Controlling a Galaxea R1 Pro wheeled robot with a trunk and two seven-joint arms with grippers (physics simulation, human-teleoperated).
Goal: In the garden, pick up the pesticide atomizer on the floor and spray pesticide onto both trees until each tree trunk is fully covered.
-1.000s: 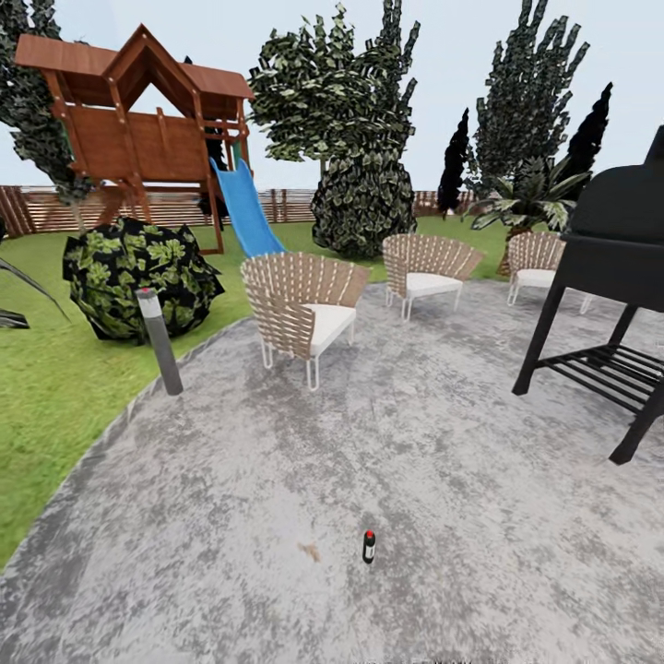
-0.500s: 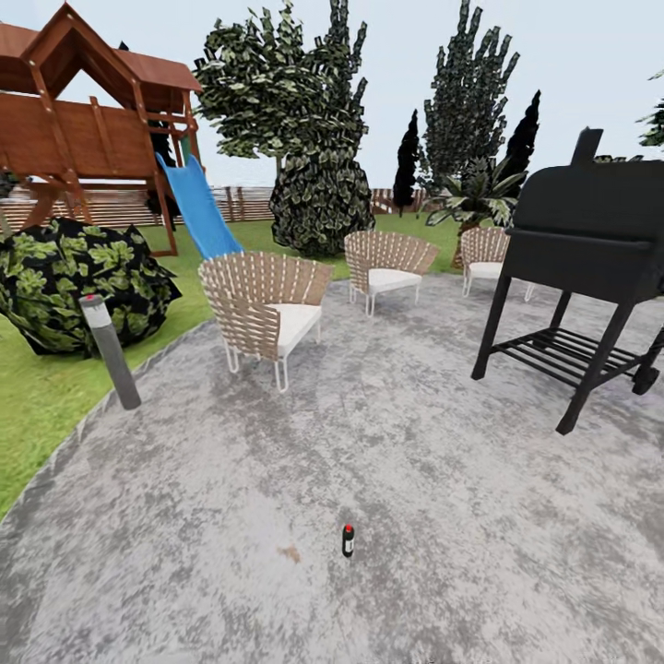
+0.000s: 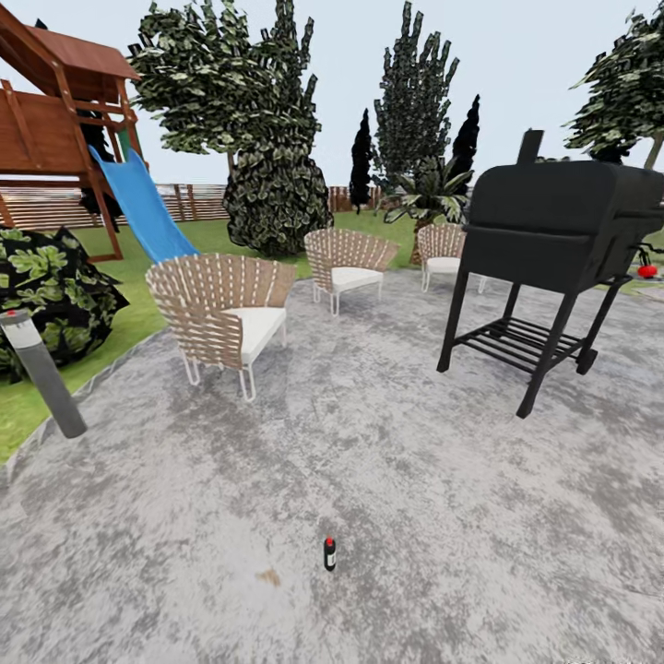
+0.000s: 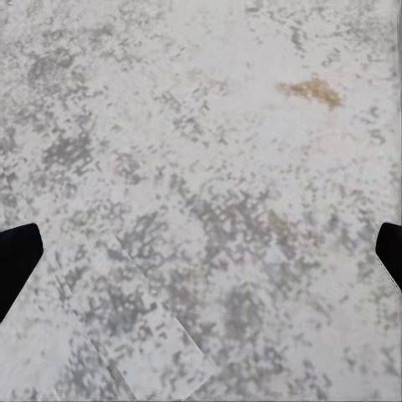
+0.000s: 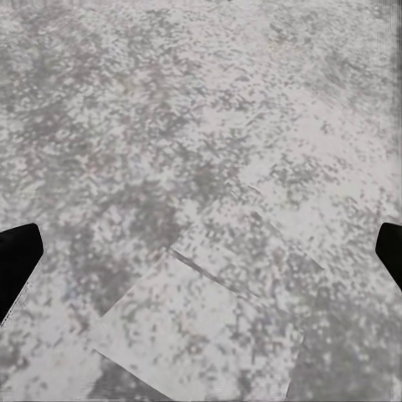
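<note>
The pesticide atomizer point(image 3: 329, 553), a small dark bottle with a red cap, stands upright on the grey stone paving point(image 3: 415, 480) low in the head view. A leafy tree point(image 3: 198, 78) rises at the back left with a thin strip of pale trunk point(image 3: 230, 166) under it. Another leafy tree point(image 3: 627, 88) shows at the far right with a slanted trunk point(image 3: 656, 150). In the left wrist view my left gripper point(image 4: 201, 260) is open over bare paving, dark fingertips point(image 4: 15, 261) at the frame edges. My right gripper point(image 5: 201, 260) is open over paving too.
A black grill point(image 3: 553, 240) on legs stands right of centre. Three wicker chairs point(image 3: 224, 309) line the paving's far side. A grey bollard light point(image 3: 41, 369) and a round bush point(image 3: 51, 286) stand at left, by a wooden playhouse with blue slide point(image 3: 138, 203). A brown stain point(image 3: 268, 577) lies beside the atomizer.
The head camera has swung right: chairs, bush and playhouse slid left and the whole grill came into view. The atomizer stays upright in the same spot on the paving.
</note>
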